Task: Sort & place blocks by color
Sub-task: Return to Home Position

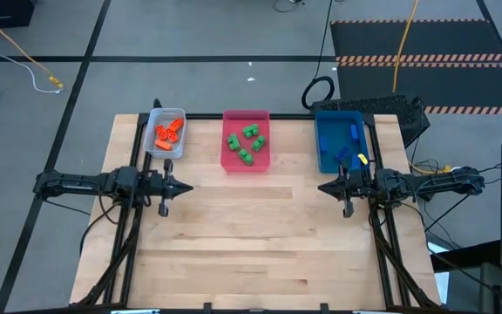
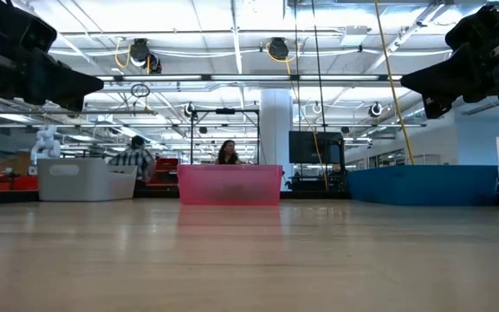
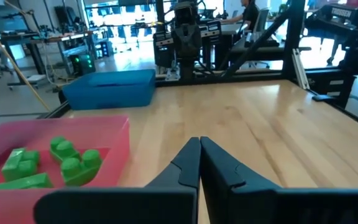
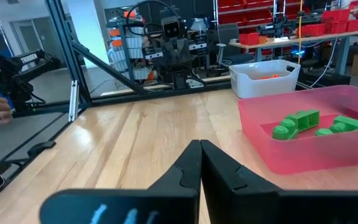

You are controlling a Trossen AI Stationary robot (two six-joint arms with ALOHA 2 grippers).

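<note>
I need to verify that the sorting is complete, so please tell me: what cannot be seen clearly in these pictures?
- High view: the blue blocks blend into the blue tray; count unclear.
- Low view: walls like that of the pink tray hide every block.
- Right wrist view: the wall of the white tray hides most orange blocks.

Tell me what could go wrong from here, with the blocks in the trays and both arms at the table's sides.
1. The right pincer, shut, sits close to the blue tray. A swing toward it might nudge the tray.
2. The left pincer, also shut, is near the white tray holding the orange blocks. A careless start could tip or shift it.
</note>
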